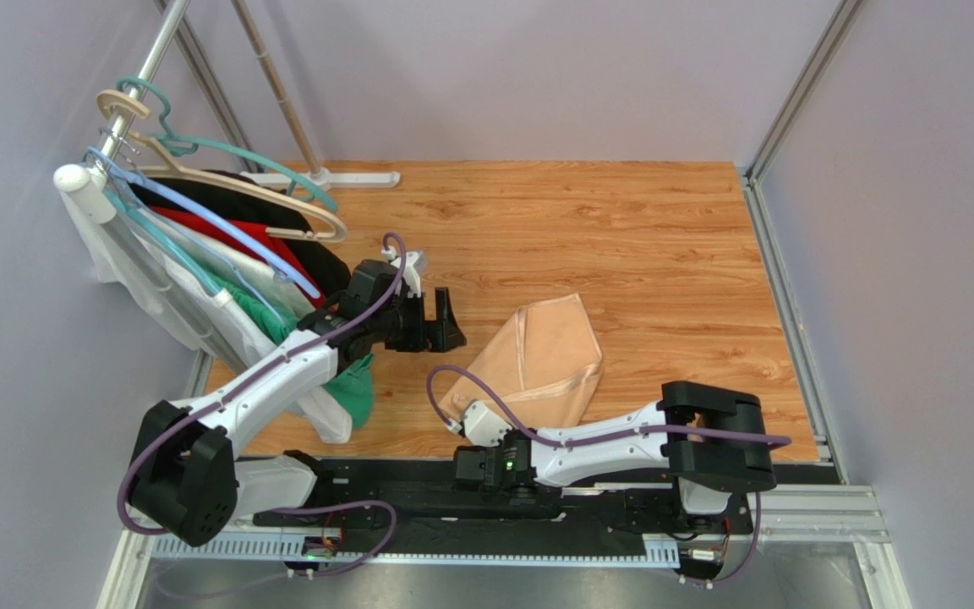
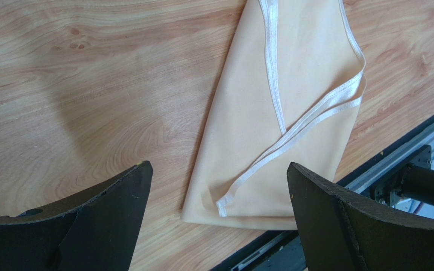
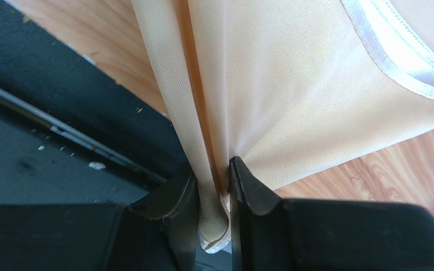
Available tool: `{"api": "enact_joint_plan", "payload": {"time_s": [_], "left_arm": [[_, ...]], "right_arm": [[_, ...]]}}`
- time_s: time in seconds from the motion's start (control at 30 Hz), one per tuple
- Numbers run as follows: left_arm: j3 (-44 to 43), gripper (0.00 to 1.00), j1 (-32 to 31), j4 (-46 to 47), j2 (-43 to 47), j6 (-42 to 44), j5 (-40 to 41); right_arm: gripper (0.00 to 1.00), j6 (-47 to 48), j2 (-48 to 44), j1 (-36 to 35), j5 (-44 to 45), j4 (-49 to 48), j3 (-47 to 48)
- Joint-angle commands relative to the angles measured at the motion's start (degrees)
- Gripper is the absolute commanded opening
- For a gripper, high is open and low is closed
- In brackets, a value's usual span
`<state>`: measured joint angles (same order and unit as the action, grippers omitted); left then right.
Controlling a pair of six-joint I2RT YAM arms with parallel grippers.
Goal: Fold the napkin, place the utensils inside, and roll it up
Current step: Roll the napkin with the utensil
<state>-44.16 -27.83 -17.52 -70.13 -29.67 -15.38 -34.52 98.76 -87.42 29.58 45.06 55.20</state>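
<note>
Right gripper: it is pinching a bunched fold at the napkin's near corner. The jaws are almost together with cloth between them, just over the black rail at the table's near edge.
Napkin: it is lying on the wooden table, folded into a rough wedge with its white hems crossing on top. The near end is rising into the pinch.
Left gripper: it is hanging above the table left of the napkin, fingers spread wide and holding nothing.
Utensils: they are not showing in any view.
Hanging clothes: they are crowding the far left, close beside the left arm.
Risk, slipping: the grip is taking only a thin gathered edge, so a quick pull is likely to let the soft cloth slide out.
Risk, unfolding: with nothing pinning the far end, a drag could pull the layers apart or skew them.
Risk, snagging: the corner could catch on the rail.
</note>
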Motion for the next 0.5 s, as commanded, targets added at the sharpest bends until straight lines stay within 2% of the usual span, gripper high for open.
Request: {"api": "enact_joint_plan", "payload": {"time_s": [0.0, 0.47], "left_arm": [[0.1, 0.99, 0.4, -0.8, 2.3, -0.2, 0.3], [2.2, 0.99, 0.9, -1.1, 6.0, -0.7, -0.2]], "right_arm": [[0.0, -2.0, -3.5, 1.2, -8.9, -3.9, -1.8], [0.0, 3.8, -14.7, 9.5, -17.8, -13.1, -9.3]]}}
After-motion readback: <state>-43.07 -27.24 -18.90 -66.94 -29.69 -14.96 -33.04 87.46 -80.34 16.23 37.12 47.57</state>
